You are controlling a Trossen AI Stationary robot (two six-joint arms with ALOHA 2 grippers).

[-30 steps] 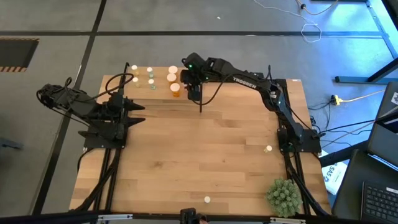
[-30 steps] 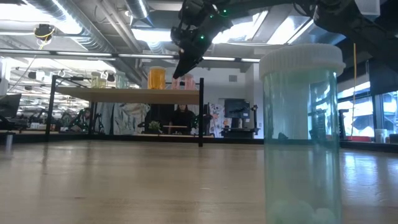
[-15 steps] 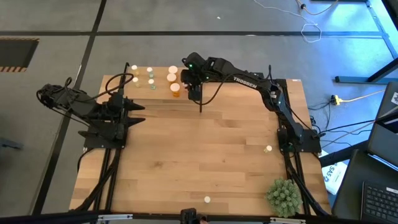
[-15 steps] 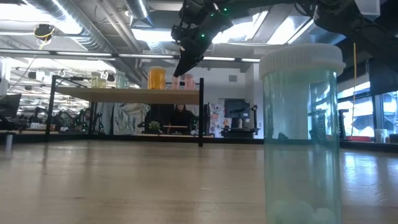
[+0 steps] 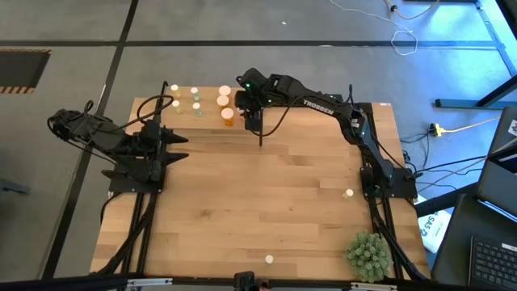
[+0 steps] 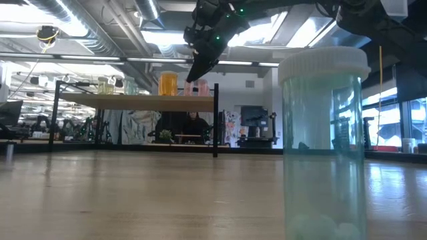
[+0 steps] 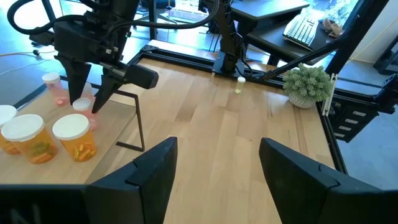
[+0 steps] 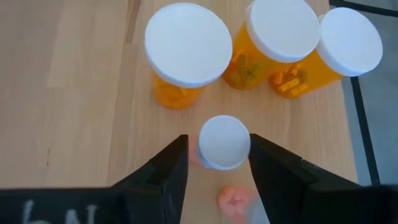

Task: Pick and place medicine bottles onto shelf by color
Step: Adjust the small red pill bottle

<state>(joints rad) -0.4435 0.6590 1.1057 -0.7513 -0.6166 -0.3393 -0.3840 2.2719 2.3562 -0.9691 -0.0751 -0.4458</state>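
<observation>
Right gripper: I see the right arm's dark two-finger gripper (image 8: pixel 217 163) poised over the light wooden raised shelf with thin black posts (image 5: pixel 206 120), its jaws either side of a small pink-bodied bottle with a white cap (image 8: pixel 224 142). They look close against the cap, but I cannot tell whether they press it or stand just clear.

Bottle position: the pink bottle stands on the shelf near the corner post, just beside three orange bottles with white caps (image 8: pixel 188 53).

Risk, release: if the jaws part unevenly or drag on the cap, I judge the bottle could tip towards the orange row.

Risk, lift-off: a slanted retreat could clip the nearest orange bottle or the black post.

Risk, sorting: another pink bottle (image 7: pixel 55 89) stands beside this one; nudging it would spoil the colour group.

Left gripper: the left arm's gripper (image 7: pixel 214 171) waits at the table's left side with its jaws apart, holding nothing.

Remaining: loose bottles (image 5: pixel 349 194) sit well apart on the large wooden tabletop (image 5: pixel 266 202), one pale green bottle with a white cap (image 6: pixel 325 140) at the near edge.
</observation>
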